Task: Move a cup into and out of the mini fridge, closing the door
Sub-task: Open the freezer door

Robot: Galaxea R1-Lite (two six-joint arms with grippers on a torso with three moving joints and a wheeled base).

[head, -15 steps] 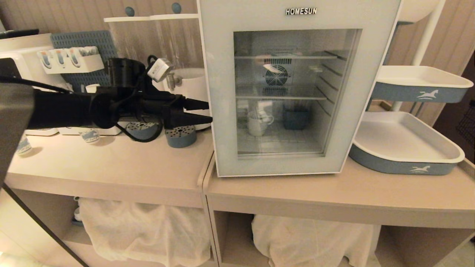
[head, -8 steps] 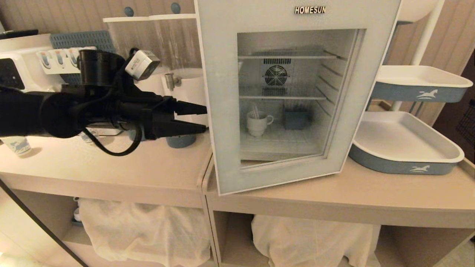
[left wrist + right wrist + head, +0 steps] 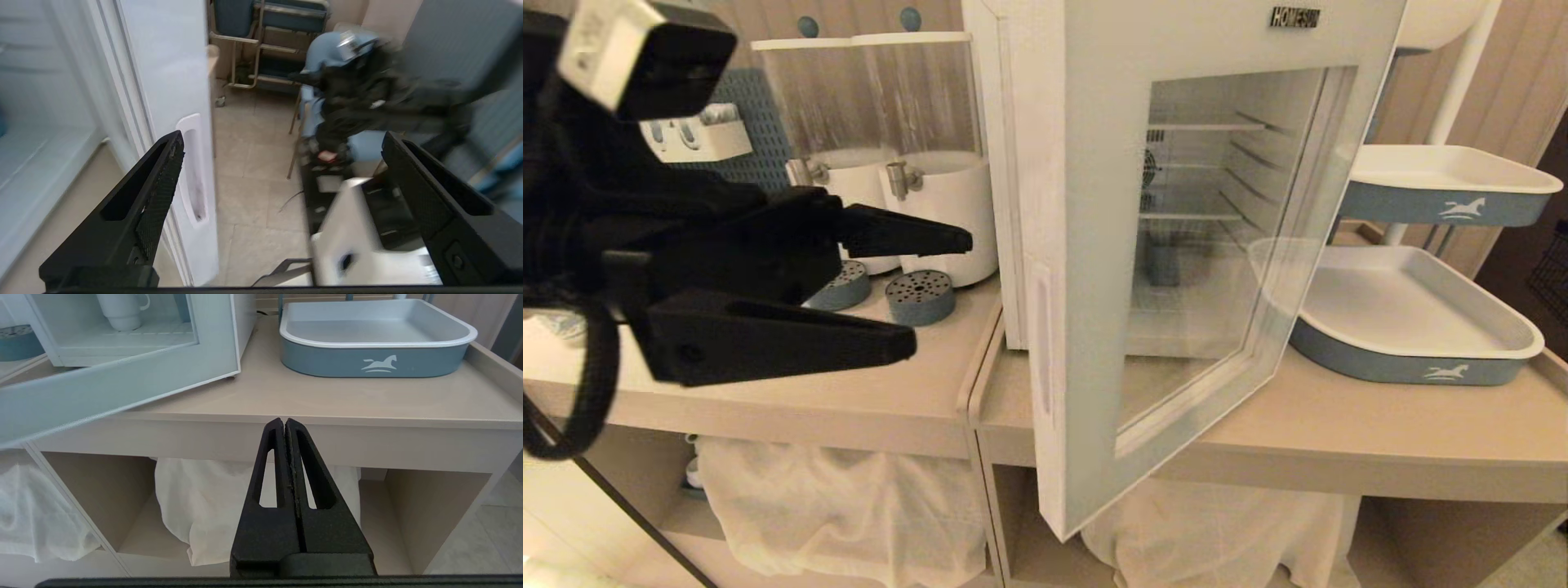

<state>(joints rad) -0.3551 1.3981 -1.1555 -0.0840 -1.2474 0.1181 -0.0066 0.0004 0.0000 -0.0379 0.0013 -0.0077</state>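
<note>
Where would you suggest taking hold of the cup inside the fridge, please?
Grip the cup across its body, coming straight in through the front opening past the swung-open door. It stands upright on the fridge floor, its handle off to one side, so the body's flanks are free.

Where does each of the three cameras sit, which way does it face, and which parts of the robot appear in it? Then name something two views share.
Head view: high on the robot, looking down at the counter and the mini fridge with its door swung open; the open left tool shows.
Left wrist view: behind the left tool, facing the door's edge and the floor; the robot's body shows.
Right wrist view: behind the shut right tool, low before the counter; the cup sits in the fridge.
Shared: door, blue tray.
</note>
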